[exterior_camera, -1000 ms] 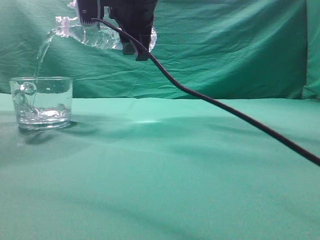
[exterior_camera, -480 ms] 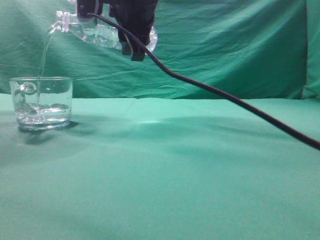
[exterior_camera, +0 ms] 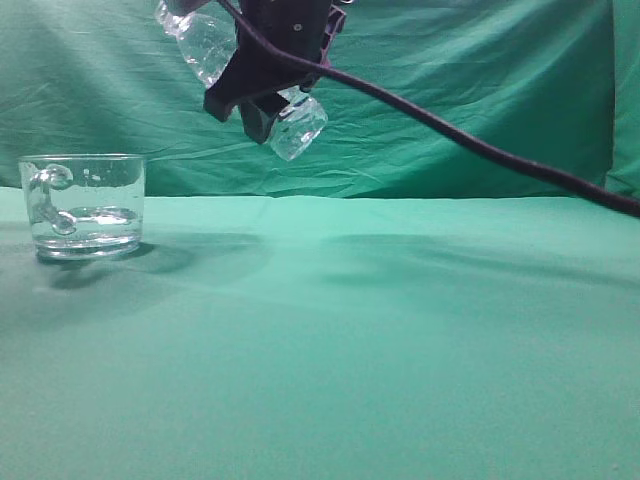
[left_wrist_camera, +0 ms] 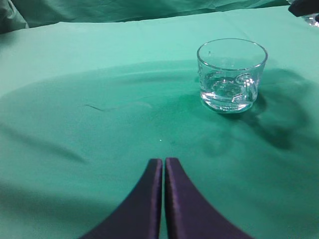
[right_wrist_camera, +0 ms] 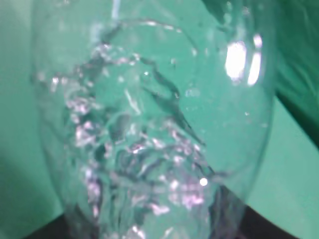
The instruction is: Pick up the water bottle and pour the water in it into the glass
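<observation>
The glass stands on the green cloth at the far left, with water in its lower part. My right gripper is shut on the water bottle and holds it high above the table, right of the glass, base down-right and neck up-left. No stream leaves the bottle. In the right wrist view the bottle fills the frame and hides all but the tips of the jaws. My left gripper is shut and empty, high over the cloth, with the glass ahead to its right.
A black cable hangs from the right arm across to the right edge. A green cloth covers the table and a green backdrop hangs behind.
The bottle has swung back from lying neck-left over the glass to neck up and base down. The water stream has stopped. The gripper shifted slightly right.
</observation>
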